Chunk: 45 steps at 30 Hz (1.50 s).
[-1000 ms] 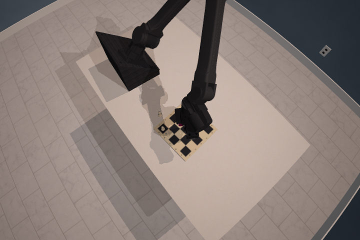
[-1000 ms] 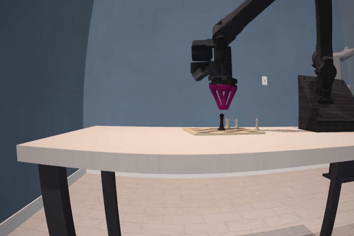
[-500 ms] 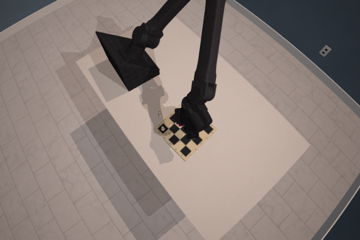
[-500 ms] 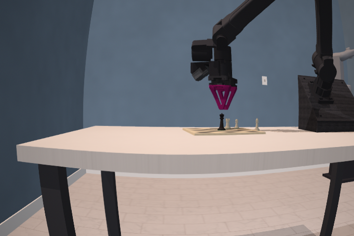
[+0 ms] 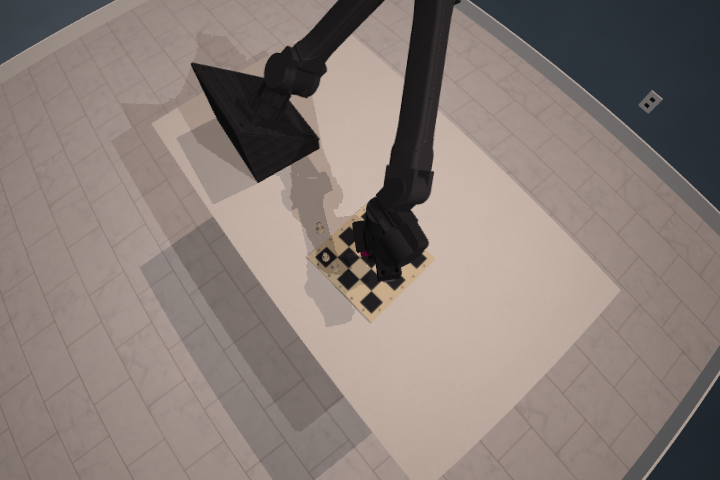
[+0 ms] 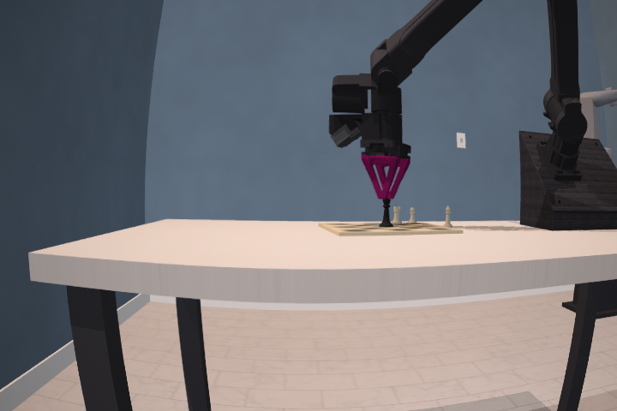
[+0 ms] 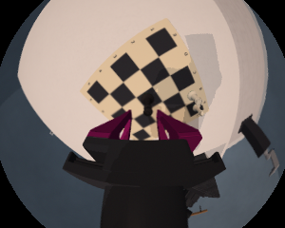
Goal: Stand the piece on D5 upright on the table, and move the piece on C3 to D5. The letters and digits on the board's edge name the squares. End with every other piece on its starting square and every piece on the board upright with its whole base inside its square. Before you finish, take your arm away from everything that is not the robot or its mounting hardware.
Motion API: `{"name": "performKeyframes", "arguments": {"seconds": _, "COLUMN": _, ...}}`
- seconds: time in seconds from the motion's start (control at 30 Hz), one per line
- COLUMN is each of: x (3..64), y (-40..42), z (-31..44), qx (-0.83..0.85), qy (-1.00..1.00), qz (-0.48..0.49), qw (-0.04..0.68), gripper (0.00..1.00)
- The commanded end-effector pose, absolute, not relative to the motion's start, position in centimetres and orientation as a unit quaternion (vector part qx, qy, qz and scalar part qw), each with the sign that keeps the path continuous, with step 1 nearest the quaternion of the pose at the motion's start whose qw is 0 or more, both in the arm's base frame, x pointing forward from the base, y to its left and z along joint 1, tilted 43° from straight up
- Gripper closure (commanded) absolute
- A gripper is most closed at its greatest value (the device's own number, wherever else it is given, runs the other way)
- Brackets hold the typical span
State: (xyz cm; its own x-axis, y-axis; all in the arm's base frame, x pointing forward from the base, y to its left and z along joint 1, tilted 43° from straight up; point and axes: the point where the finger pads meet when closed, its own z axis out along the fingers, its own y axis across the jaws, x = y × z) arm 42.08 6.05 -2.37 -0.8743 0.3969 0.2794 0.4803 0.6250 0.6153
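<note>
The black king stands upright on the board's middle square. The light board lies on the table. A pale bishop-like piece stands upright on the table beside the board. A pale rook stands on an edge square beside a corner. A pale pawn stands on that corner square. My gripper points down, open, its magenta fingertips level with the king's top, with clear gaps either side. The arm hides part of the board from above.
The black arm base stands beyond the bishop-like piece. The rook and pawn are close together at one board corner. The table extends around the board. The edge letters are too small to read.
</note>
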Motion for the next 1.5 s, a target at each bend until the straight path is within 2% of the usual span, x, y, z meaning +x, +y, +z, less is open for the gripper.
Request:
{"name": "performKeyframes", "arguments": {"seconds": 0.0, "x": 41.4, "y": 7.2, "z": -3.4, "qx": -0.247, "qy": -0.898, "qz": -0.357, "qw": 0.073, "gripper": 0.60}}
{"name": "performKeyframes", "arguments": {"seconds": 1.47, "x": 41.3, "y": 8.4, "z": -4.7, "qx": -0.247, "qy": -0.898, "qz": -0.357, "qw": 0.076, "gripper": 0.60}}
